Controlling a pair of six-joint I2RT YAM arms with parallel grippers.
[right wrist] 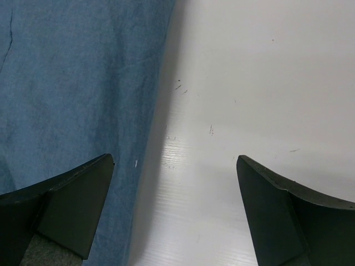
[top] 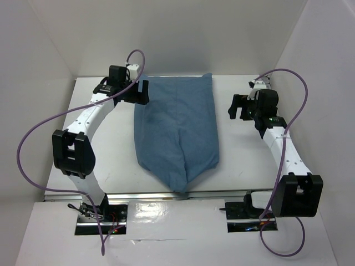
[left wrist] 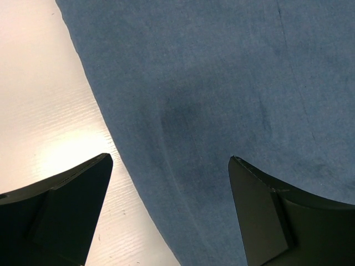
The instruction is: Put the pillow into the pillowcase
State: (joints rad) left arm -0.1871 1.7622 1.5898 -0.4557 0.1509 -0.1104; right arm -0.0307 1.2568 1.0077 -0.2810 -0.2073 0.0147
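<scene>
My left gripper point(top: 142, 92) and right gripper point(top: 235, 106) hang wide open and empty at 10 and 2 o'clock of the plump blue pillowcase point(top: 177, 127) lying mid-table point(top: 238, 160), no pillow showing, so stuffing looks done.

White arm links point(top: 90, 115), black joint housings point(top: 72, 152), purple cables point(top: 19, 147), black wedge-shaped end effector fingers point(left wrist: 61, 213).
</scene>
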